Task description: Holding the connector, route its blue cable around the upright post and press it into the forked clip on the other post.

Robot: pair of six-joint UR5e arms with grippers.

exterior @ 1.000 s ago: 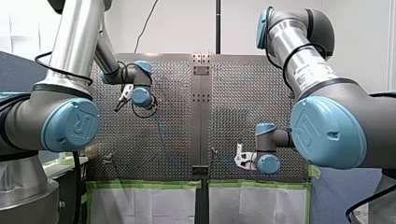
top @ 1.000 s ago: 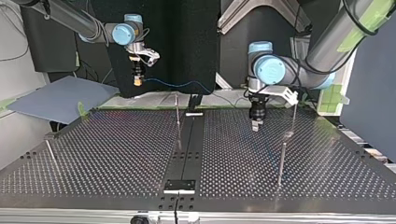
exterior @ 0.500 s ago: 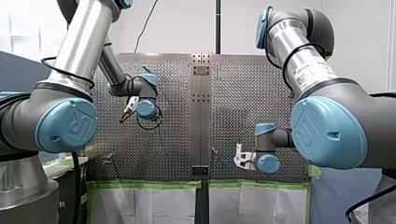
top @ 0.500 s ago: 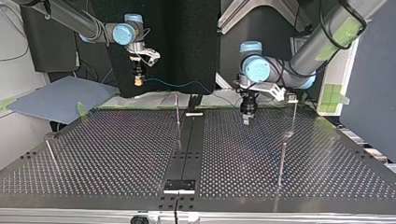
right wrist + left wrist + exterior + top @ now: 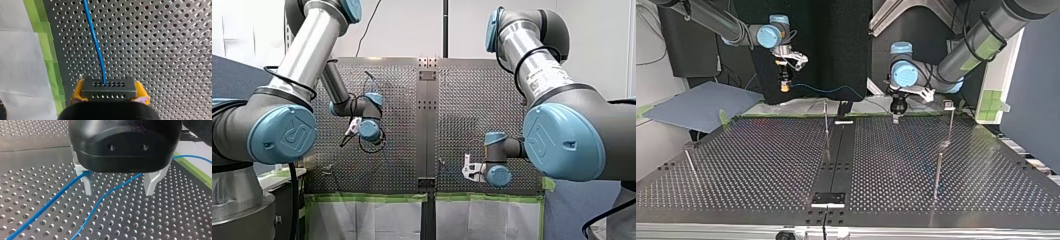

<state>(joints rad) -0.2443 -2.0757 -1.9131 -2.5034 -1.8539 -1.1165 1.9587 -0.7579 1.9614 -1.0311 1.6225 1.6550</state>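
My right end effector (image 5: 109,92) pinches the connector (image 5: 109,87) to steer the blue cable (image 5: 96,45), while my left end effector (image 5: 119,192), spread, straddles it, presumably to guide.

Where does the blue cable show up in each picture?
Front view: too faint to place.
Top view: cable runs from my right claw toward the middle.
Left wrist view: two runs under my open left claw.
Right wrist view: leads ahead from the connector.
Shared landmark: the perforated table.
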